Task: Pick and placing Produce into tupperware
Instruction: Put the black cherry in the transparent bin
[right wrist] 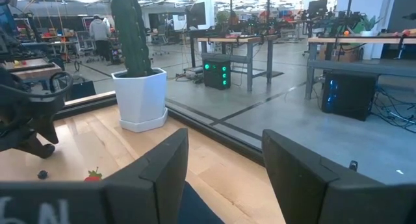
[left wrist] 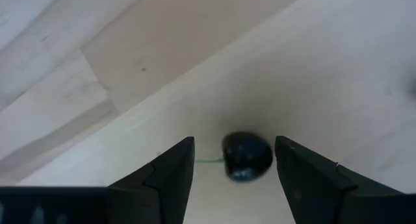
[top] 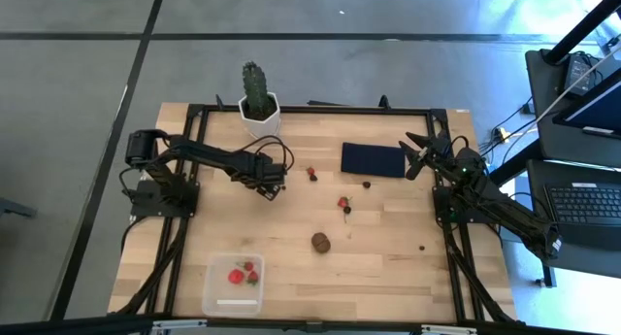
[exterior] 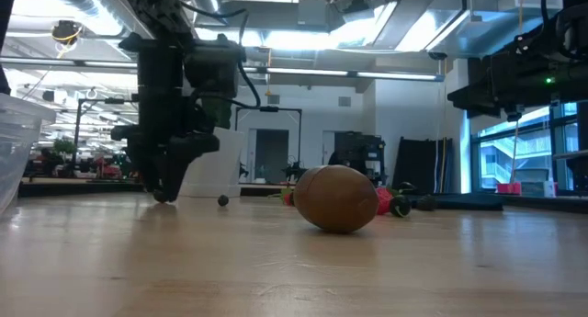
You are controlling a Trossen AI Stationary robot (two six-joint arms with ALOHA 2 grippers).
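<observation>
Jaws spread: left gripper (left wrist: 234,178) straddles dark berry (left wrist: 247,157) mid-table; right gripper (top: 417,152) released, far-right edge; bare wood (top: 388,267) around.

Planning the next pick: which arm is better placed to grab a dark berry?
Left. The left gripper is open with its fingers either side of a small dark round berry; the right gripper waits at the table's far edge.

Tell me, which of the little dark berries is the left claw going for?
The dark berry sitting between the left gripper's open fingers, untouched. The other berries lie farther right across the table.
</observation>
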